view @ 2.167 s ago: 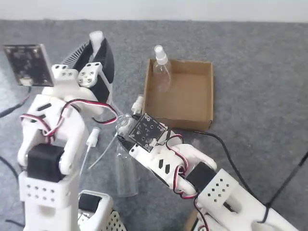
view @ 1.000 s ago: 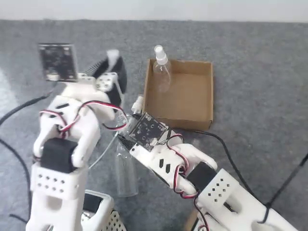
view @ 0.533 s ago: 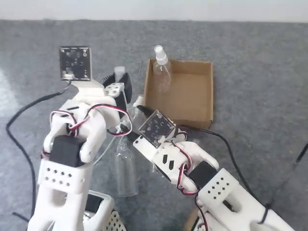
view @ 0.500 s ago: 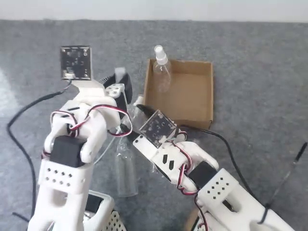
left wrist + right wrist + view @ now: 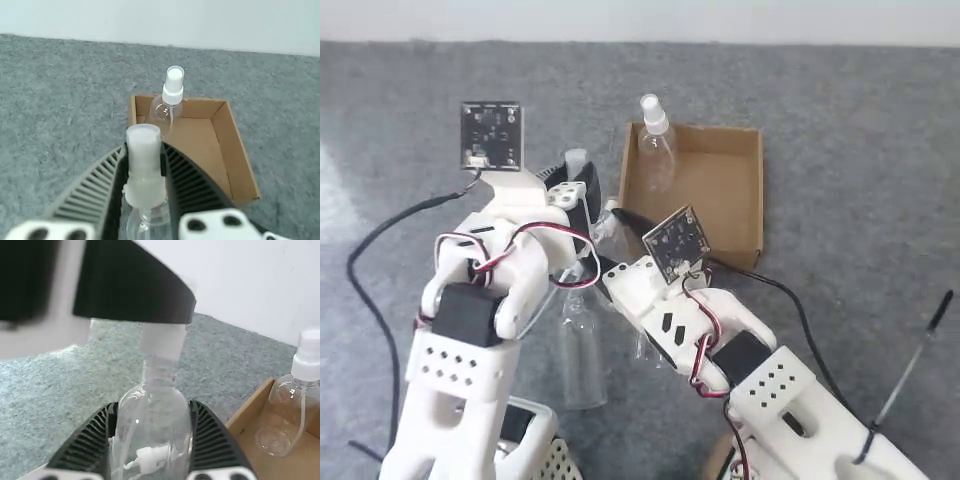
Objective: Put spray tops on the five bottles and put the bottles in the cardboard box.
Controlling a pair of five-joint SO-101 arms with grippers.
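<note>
Two grippers shared one bottle (image 5: pixel 152 435), held just left of the cardboard box (image 5: pixel 720 215). The right gripper (image 5: pixel 152 412) clamped its body; the left gripper (image 5: pixel 144 150) clenched the spray top (image 5: pixel 144 167) at its neck. Keeping the top square to the neck while twisting would likely prevent cross-threading.

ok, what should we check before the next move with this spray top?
1. right gripper shut on bottle: ok.
2. left gripper shut on spray top: ok.
3. Spray top in line over the bottle neck: ok.
4. Spray top fully seated on the neck: cannot tell.
5. Free floor in cardboard box beside the capped bottle: ok.
</note>
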